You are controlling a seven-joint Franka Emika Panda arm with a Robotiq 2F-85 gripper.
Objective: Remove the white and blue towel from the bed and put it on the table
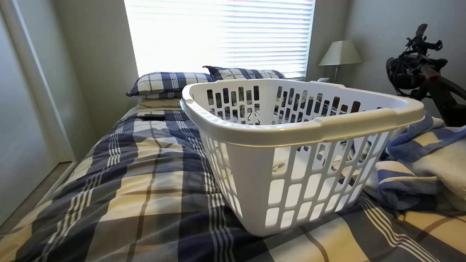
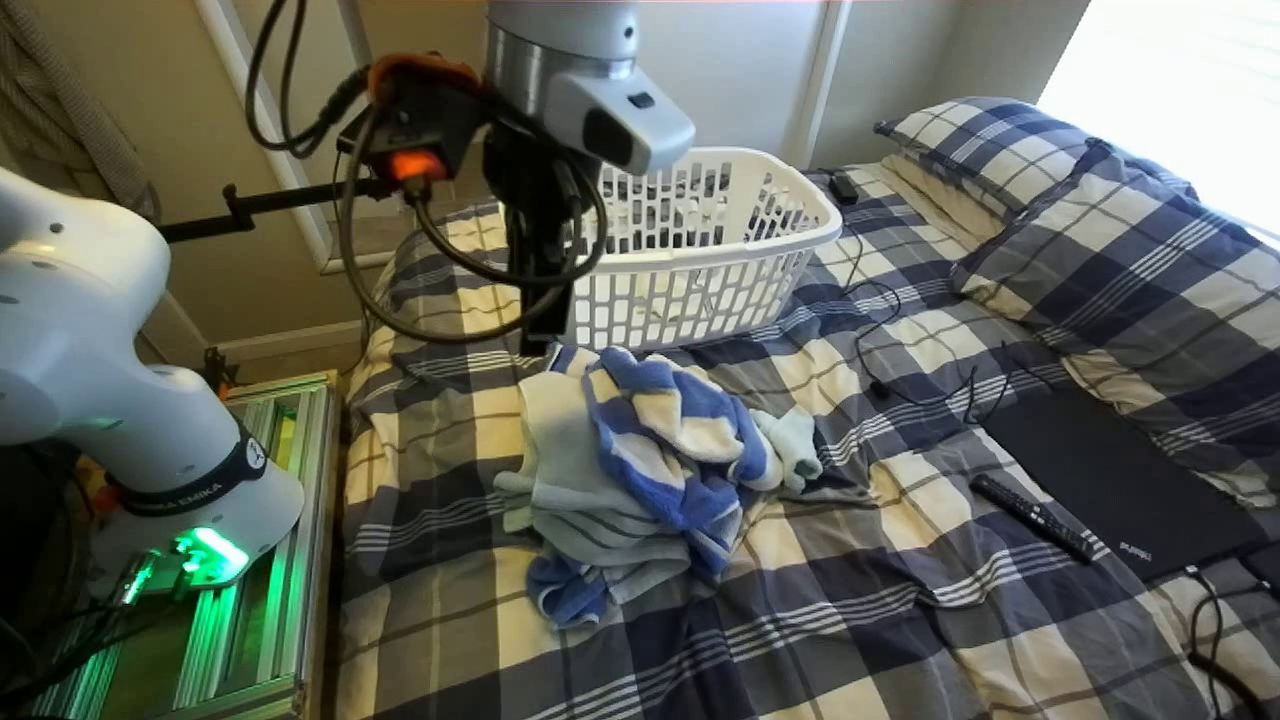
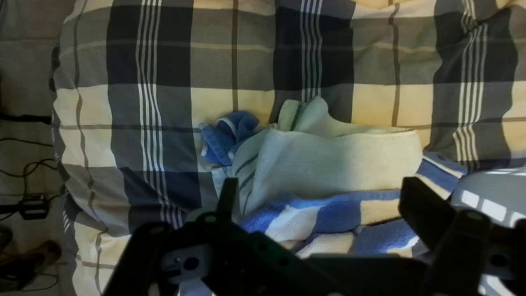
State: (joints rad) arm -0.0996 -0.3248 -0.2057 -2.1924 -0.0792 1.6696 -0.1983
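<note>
Gripper (image 3: 319, 185), jaws parted, hangs near the towel (image 2: 660, 430) beside a white basket (image 1: 305, 135), contents unclear.

Bed (image 2: 850, 640) in navy, white and pale-yellow plaid, matching pillows (image 2: 1120, 290), towel (image 2: 660, 425) with blue and white stripes, white basket (image 2: 715, 257), black gripper (image 3: 319, 191).

The towel (image 2: 668, 455), striped in blue and white, lies bunched in loose folds on the bed (image 2: 850, 640), well in from the edge seen in the wrist view. The bed is broad, its navy, grey, white and pale-yellow plaid rumpled.
</note>
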